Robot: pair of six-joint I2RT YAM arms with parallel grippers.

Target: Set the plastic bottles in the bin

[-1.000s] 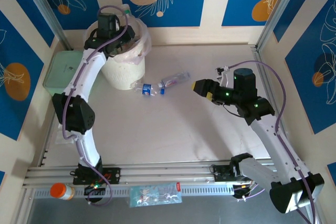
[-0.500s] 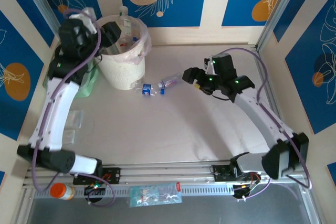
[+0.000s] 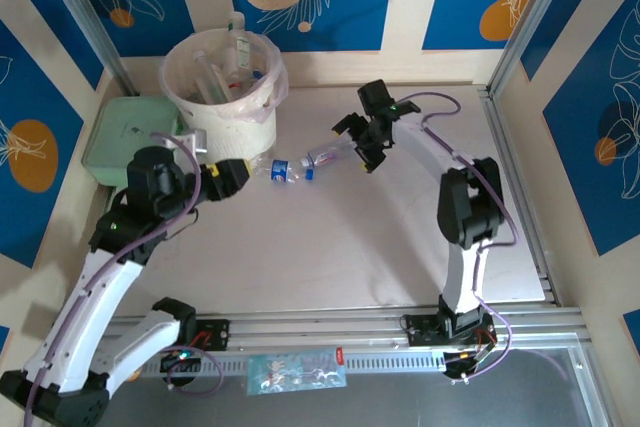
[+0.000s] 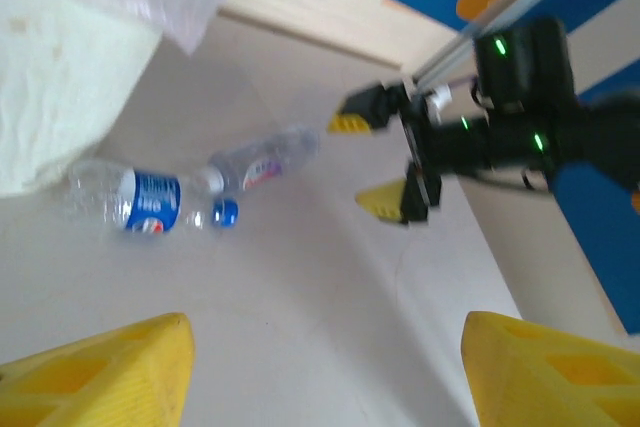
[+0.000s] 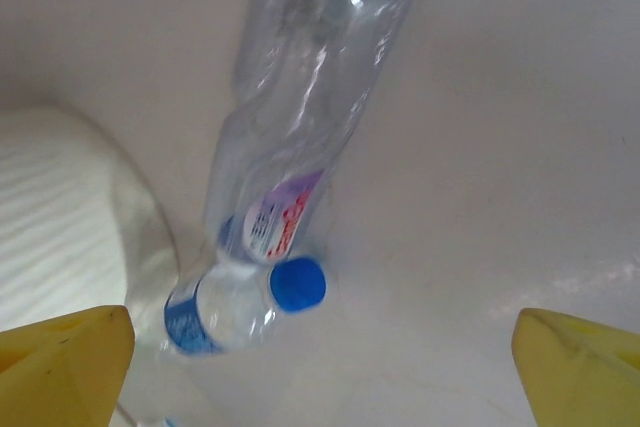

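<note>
Pickup stance: R gripper, spread wide & empty, over purple-label bottle; L gripper, likewise agape, holding nothing, faces blue-label bottle by bin.

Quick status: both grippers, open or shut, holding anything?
Left gripper: open, holding nothing.
Right gripper: open, holding nothing; the clear bottle lies ungripped in front of it.

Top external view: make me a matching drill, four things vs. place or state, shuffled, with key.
1. bin
2. blue-label bottle
3. pale-green lidded box
4. right hand

A. open, over the purple-label bottle
B. flat at the table's left edge
C. upright, bottles inside
D. lying on the table by the bin's foot

Pairs: 1-C, 2-D, 3-B, 4-A
</note>
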